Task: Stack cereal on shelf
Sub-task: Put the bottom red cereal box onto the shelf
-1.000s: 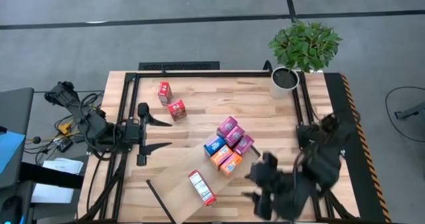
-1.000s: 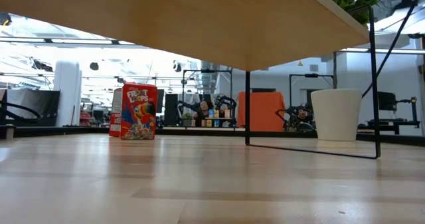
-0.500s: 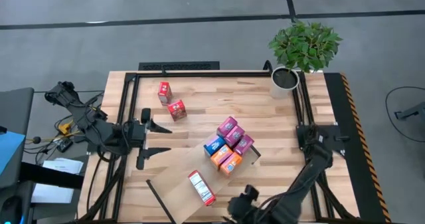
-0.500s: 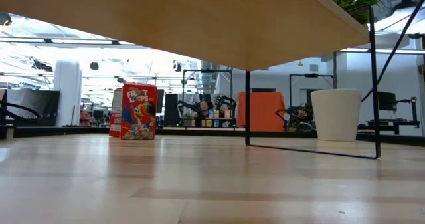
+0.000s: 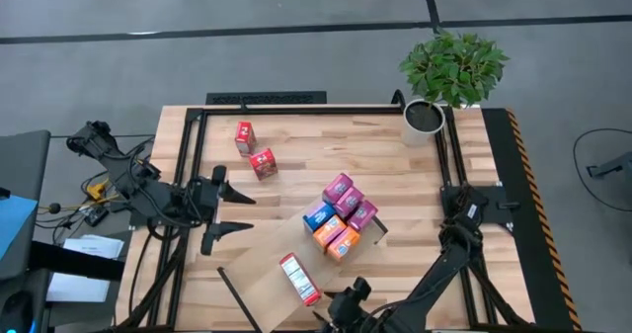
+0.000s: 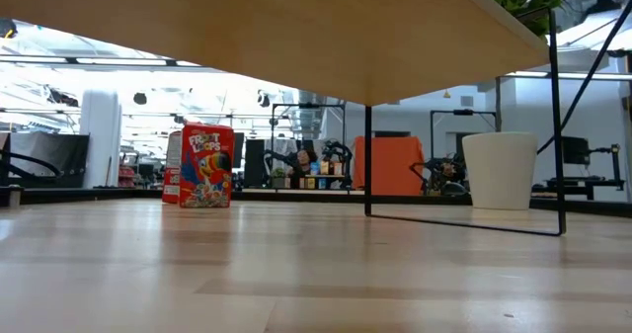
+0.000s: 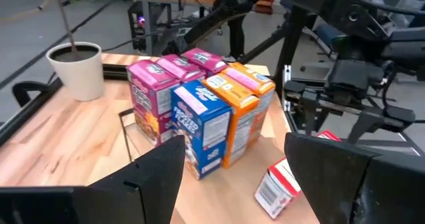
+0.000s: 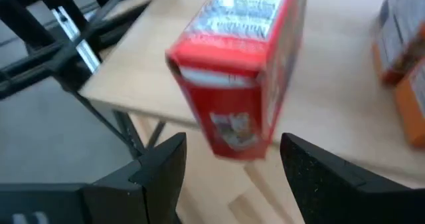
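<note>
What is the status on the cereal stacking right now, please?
Right gripper open, lined up on the lying red box on the shelf. Left gripper open, waiting at table's left. Two red boxes off the shelf. Nothing blocking.

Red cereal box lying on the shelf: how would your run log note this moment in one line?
right gripper: open, nearing lying red cereal box | shelf: six boxes clustered upright | left gripper: open, waiting left | two red boxes off shelf

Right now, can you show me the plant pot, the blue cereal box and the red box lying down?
plant pot (image 5: 423, 119), high view, on its white rim.
blue cereal box (image 7: 201, 124), left wrist view, on its printed front.
red box lying down (image 5: 299, 278), high view, on its upper face.
</note>
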{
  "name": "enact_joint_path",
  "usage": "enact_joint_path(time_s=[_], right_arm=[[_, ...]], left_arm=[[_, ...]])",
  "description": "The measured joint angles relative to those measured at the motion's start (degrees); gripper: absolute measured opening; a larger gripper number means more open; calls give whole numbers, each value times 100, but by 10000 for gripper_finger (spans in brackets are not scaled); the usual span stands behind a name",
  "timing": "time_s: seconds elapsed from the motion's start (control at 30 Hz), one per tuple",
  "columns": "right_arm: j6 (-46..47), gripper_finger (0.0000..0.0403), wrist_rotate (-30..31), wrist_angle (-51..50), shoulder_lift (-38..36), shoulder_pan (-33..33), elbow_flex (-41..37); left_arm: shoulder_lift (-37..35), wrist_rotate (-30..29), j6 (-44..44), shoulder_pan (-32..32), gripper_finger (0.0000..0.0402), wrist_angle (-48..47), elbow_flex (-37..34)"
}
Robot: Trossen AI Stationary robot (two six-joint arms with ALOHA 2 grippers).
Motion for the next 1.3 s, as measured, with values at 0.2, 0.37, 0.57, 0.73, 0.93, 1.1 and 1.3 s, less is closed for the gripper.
enact_joint_path(time_s=[0.2, 0.37, 0.57, 0.73, 0.93, 1.1, 1.3], right_arm=[[-194, 270, -14, 253, 77, -128, 1], [-218, 270, -20, 80, 77, -315, 9], [-344, 270, -817, 65, 31, -310, 101], [-336, 270, -2246, 232, 16, -67, 130], [-17, 270, -3554, 830, 67, 137, 122], [-159, 269, -3553, 1431, 72, 6, 120], [-493, 271, -3347, 2055, 20, -163, 138]], left_arm=[[0, 109, 88, 0, 249, -123, -7], [0, 109, 69, 0, 249, -207, -7], [0, 314, 69, 0, 249, -350, -7], [0, 419, 69, 0, 249, -492, -7], [0, 408, 69, 2, 249, -592, -7], [0, 408, 69, 2, 249, -592, -7], [0, 681, 68, 2, 249, -595, -7]])
